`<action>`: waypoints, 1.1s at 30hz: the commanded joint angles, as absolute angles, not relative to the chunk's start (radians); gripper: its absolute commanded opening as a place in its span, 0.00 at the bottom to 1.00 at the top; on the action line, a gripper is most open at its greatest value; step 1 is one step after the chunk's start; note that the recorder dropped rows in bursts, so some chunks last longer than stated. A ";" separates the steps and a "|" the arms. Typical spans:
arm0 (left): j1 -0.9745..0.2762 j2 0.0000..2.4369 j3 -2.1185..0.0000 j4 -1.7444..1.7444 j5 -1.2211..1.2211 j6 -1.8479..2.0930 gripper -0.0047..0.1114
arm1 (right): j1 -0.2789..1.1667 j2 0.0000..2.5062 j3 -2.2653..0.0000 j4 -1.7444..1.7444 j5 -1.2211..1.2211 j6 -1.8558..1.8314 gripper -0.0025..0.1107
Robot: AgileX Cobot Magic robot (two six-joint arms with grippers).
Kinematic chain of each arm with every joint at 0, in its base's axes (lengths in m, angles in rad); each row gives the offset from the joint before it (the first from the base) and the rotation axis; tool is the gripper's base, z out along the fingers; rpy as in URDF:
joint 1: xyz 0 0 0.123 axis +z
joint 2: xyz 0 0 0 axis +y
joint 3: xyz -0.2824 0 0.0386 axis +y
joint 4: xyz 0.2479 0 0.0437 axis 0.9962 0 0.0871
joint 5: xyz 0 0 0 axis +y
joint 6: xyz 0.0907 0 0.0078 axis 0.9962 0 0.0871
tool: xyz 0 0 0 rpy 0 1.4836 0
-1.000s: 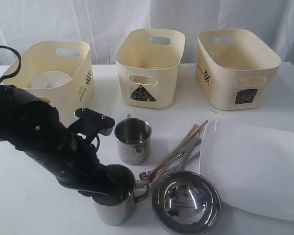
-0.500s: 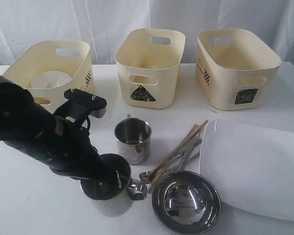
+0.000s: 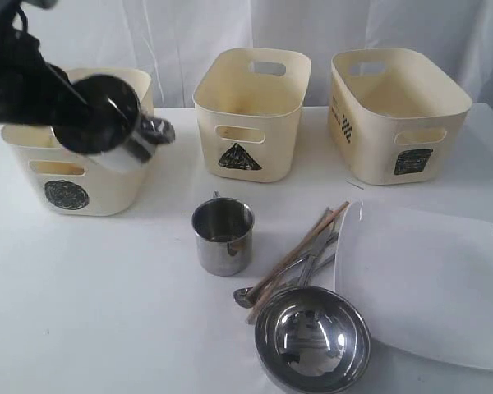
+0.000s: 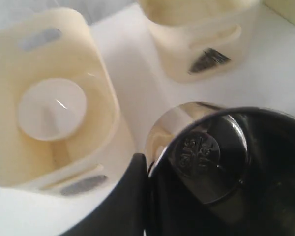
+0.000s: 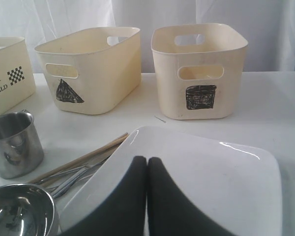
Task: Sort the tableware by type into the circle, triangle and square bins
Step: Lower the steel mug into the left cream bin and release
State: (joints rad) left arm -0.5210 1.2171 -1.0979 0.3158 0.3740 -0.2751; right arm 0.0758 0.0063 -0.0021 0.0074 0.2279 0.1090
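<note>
Now the left tool [image 4: 146,196] is clamping a steel mug [image 4: 206,147] by its rim, holding it tilted, airborne beside the circle bin [image 3: 111,195] with a white bowl [image 4: 51,108] inside; releasing early is risking a fall onto the counter [image 3: 99,295] or that bowl

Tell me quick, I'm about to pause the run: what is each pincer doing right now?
Left pincer: closed on a steel mug, held in the air.
Right pincer: closed, holding nothing.
</note>
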 commanded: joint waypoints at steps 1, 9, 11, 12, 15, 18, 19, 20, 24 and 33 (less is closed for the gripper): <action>-0.386 1.263 -1.160 0.330 0.251 -0.298 0.04 | 0.069 0.000 0.000 0.007 0.221 0.108 0.02; -0.229 1.451 -1.277 0.330 0.151 -0.298 0.04 | 0.069 0.000 0.000 0.007 0.221 0.108 0.02; -0.219 1.509 -1.311 0.330 0.149 -0.298 0.04 | 0.069 0.000 0.000 0.007 0.221 0.108 0.02; -0.219 1.531 -1.330 0.330 0.149 -0.298 0.04 | 0.069 0.000 0.000 0.007 0.221 0.108 0.02; -0.219 1.599 -1.381 0.330 0.148 -0.287 0.04 | 0.069 0.000 0.000 0.007 0.221 0.108 0.02; -0.200 1.671 -1.436 0.337 0.150 -0.287 0.04 | 0.069 0.000 0.000 0.007 0.221 0.108 0.02; -0.186 1.694 -1.455 0.337 0.150 -0.287 0.04 | 0.069 0.000 0.000 0.007 0.221 0.108 0.02; -0.178 1.717 -1.466 0.337 0.150 -0.291 0.04 | 0.069 0.000 0.000 0.007 0.221 0.108 0.02; -0.148 1.793 -1.499 0.337 0.156 -0.322 0.04 | 0.069 0.000 0.000 0.007 0.221 0.108 0.02; -0.152 1.874 -1.501 0.337 0.212 -0.314 0.05 | 0.069 0.000 0.000 0.007 0.221 0.108 0.02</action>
